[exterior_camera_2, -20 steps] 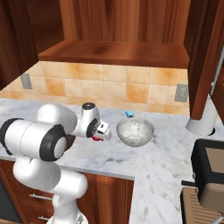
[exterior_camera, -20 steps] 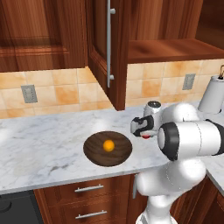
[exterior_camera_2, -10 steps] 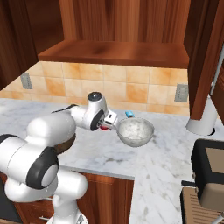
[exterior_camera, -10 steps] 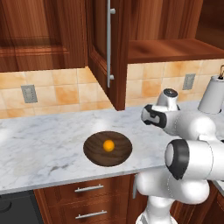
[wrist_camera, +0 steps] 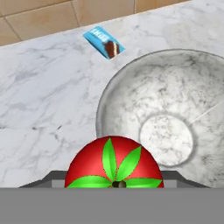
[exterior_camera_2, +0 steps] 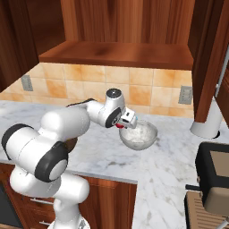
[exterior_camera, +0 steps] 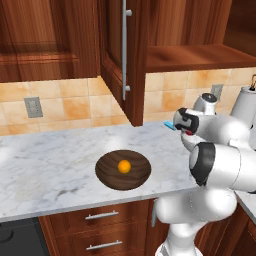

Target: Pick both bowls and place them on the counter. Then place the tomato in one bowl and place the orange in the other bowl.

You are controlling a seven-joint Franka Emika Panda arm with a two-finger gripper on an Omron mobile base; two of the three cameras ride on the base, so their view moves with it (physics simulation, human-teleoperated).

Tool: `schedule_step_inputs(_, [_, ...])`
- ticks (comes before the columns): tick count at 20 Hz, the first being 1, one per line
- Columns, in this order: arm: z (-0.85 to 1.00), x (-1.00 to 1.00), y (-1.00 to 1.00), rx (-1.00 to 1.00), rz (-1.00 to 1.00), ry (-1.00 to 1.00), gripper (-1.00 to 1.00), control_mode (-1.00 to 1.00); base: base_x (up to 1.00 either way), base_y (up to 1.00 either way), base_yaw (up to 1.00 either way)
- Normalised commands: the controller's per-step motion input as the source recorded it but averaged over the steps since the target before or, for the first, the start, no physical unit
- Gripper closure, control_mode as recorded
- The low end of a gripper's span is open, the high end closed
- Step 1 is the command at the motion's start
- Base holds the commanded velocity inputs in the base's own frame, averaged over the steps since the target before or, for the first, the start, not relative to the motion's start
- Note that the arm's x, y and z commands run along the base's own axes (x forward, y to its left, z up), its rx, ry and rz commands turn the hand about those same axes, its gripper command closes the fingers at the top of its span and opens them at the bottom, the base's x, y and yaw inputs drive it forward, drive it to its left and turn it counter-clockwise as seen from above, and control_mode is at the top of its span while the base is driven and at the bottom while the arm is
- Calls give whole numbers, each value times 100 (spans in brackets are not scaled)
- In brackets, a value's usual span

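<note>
Tomato sits pinched between the two jaws of the gripper, green leaves facing up at the hand camera. It hangs just at the near edge of the grey bowl, not yet over the middle. That bowl stands on the counter, near the tiled wall. The orange already lies in the brown bowl, well apart on the same counter, so that half of the job looks done.

What could go wrong now? I think the biggest risk is letting go too soon. The tomato is above the rim, not the deep part. If the jaws spread here, it could hit the thick rim, bounce off and roll away across the smooth counter.

The tomato is round and shiny, so it may also slip out on its own if the hand tilts.

The hand is close to the bowl. If it pushes forward too low, it could bump the rim and shove the bowl toward the wall, or toward the small blue packet lying just beyond it.

Dropping from too high could make the tomato bounce out.
</note>
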Motion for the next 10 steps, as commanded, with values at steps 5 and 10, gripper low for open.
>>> schedule_step_inputs(5, [-15,22,-66,9,-2,1,100,-100,0,0,0])
schedule_step_inputs(10, [-36,19,-40,4,0,7,100,-100,0,0,0])
